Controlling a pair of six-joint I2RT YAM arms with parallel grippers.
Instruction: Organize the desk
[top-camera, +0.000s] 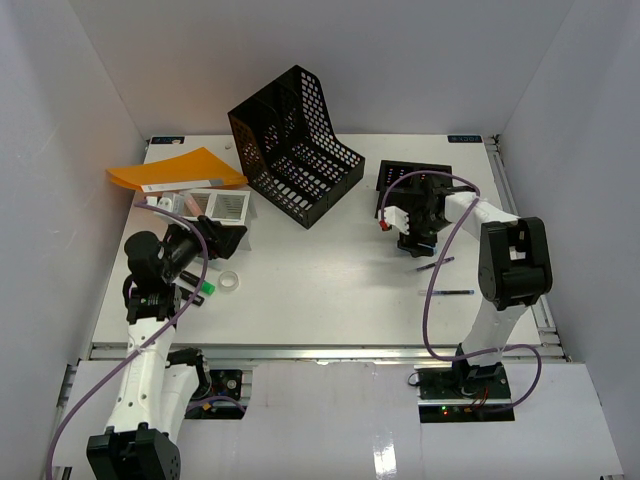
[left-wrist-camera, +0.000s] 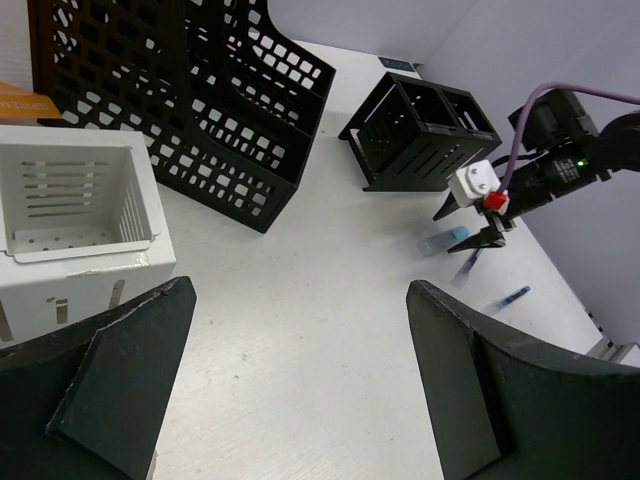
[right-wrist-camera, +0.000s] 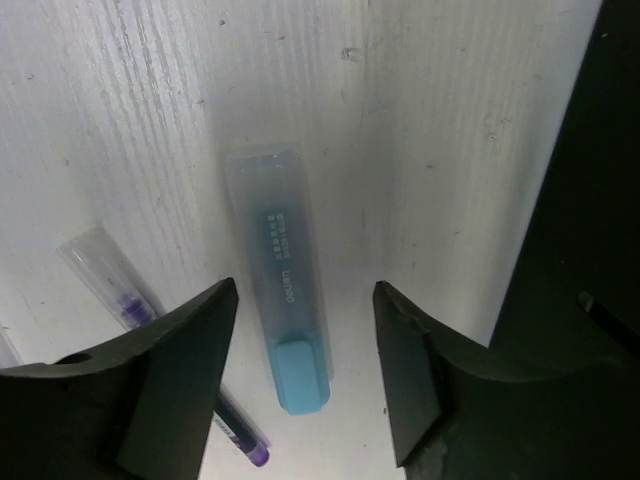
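Purple pen (right-wrist-camera: 112, 287) half behind right hand (right-wrist-camera: 305, 290)

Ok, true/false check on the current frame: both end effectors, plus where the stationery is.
1. The right end effector is open, straddling the blue highlighter. True.
2. The left end effector grips the tape roll. False: it is open and empty, and the roll lies on the desk.
3. The orange folder stands inside the black file rack. False: it lies outside the rack, at the desk's far left.
4. A purple-ink pen lies beside the highlighter. True.
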